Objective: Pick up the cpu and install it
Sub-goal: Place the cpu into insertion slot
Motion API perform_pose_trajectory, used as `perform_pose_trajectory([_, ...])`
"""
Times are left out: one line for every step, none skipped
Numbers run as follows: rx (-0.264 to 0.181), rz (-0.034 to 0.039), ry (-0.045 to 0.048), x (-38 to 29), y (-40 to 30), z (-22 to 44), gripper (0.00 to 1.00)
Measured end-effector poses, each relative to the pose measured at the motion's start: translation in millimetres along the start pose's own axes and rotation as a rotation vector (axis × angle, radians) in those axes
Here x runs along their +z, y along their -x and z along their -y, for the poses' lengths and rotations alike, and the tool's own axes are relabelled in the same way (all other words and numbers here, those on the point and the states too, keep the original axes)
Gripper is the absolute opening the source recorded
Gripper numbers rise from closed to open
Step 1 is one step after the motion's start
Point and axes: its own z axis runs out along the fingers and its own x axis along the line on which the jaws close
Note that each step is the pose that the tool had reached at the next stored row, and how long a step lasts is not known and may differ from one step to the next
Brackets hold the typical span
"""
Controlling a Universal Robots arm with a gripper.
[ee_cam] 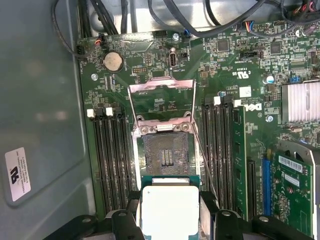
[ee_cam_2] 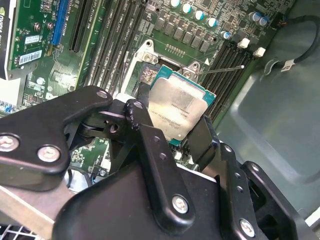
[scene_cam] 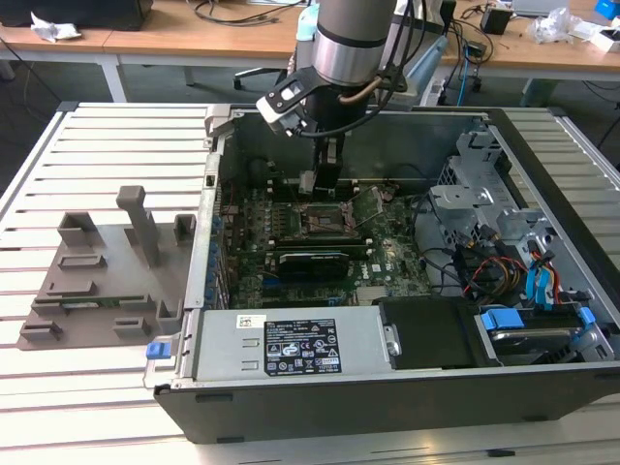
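Square, silvery metal-topped cpu [ee_cam_2: 179, 107] is gripped by the black jointed end effector [ee_cam_2: 169, 120].
It is held near the open, pin-textured square socket [ee_cam: 167, 156].

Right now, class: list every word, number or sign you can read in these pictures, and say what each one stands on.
On the power supply label: too small to read.
On the case sticker: blurred, unreadable.
On the cpu: faint engraving, unreadable.
On the motherboard: the DELL logo; other white print, too small to quote surely.
On the card sticker: too small.
So little text can be quoted.
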Motion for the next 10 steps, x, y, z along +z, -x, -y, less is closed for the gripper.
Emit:
perform_pose_trajectory([-0.002,0.0,-0.0001,0.0,0.0,-0.3,0.55])
perform_pose_trajectory([-0.007,-0.0004,-0.0002,0.0,-0.1,-0.7,0.55])
perform_pose_trajectory([-0.015,-0.003,-0.0005,0.2,-0.2,-1.2,0.55])
perform_pose_trajectory([-0.018,-0.0033,-0.0006,0.2,-0.2,-1.2,0.55])
perform_pose_trajectory([-0.026,-0.0025,-0.0008,0.2,-0.1,-1.3,0.55])
perform_pose_trajectory([-0.056,0.0,-0.0014,0.5,-0.1,-1.4,0.55])
perform_pose_trajectory([-0.084,0.0025,-0.0018,1.0,-0.1,-1.5,0.55])
perform_pose_trajectory([-0.103,0.0051,-0.002,1.3,-0.2,-1.5,0.55])
perform_pose_trajectory([-0.115,0.0088,-0.002,1.4,-0.1,-1.5,0.55])
perform_pose_trajectory([-0.125,0.019,-0.0018,1.9,-0.5,-2.5,0.55])
